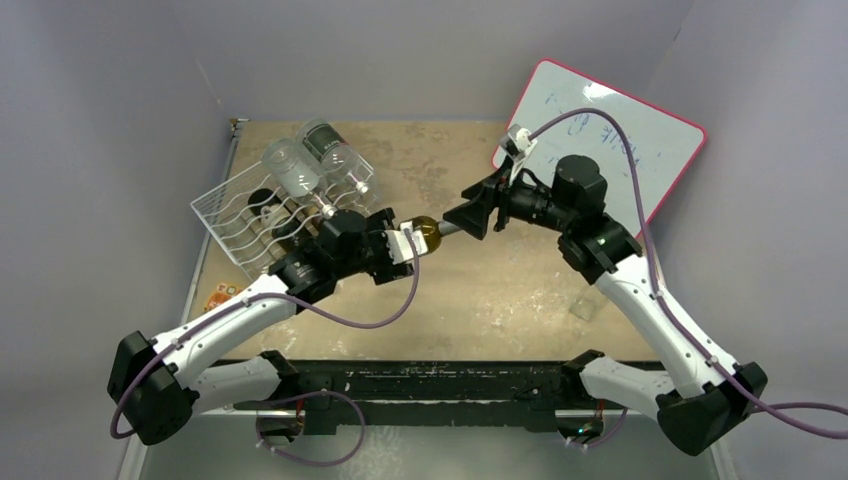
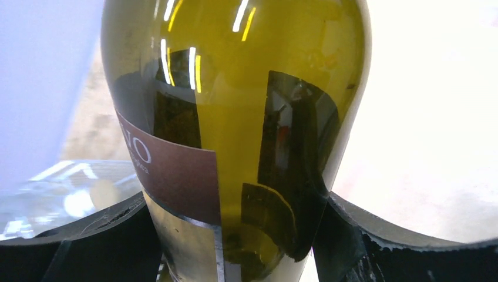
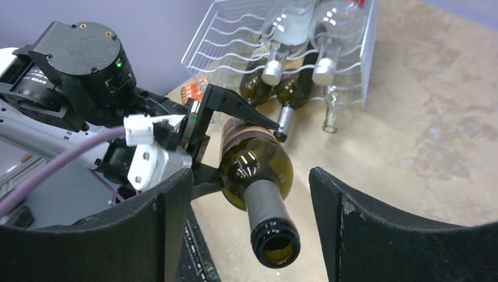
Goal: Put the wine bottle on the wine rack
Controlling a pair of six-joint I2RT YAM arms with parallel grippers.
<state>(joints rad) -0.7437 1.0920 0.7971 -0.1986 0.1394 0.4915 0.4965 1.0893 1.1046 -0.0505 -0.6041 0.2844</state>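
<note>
The wine bottle point(image 3: 258, 167) is off the wine rack point(image 1: 228, 215), held in the air just right of the rack's near corner. It is tilted steeply, with the neck pointing up and away from the rack. The left gripper point(image 1: 405, 243) is clamped on the bottle body, one black finger point(image 3: 235, 104) on its far side and the other on its near side. The right gripper point(image 1: 466, 218) is at the neck end, on the side away from the rack. Its jaws are apart and the neck sits between them with a gap on each side.

Top view only: the rack stands skewed on a tan, scuffed tabletop point(image 1: 500, 300). A whiteboard point(image 1: 620, 130) with a pink-red frame leans well right of the rack. The bottle is mostly hidden by both grippers here, with only an amber-olive shoulder and part of the neck showing.

Right wrist only: the bottle mouth looks open, and the neck is grey and dull. On the rack's top tier lie clear glass bottles point(image 3: 286, 26) with silver caps, and dark green bottles point(image 3: 253, 89) lie below them, necks toward the camera.

Left wrist only: a close-up of glossy olive-green glass with a rounded shoulder and light streaks. A brown label point(image 2: 176, 170) has white letters ending "NO". Black fingers press in on both sides at the bottom edge.

The rack is white wire with wavy parallel rods and a rectangular frame. The gripper fingers are matte black, curved and scuffed at the edges.
</note>
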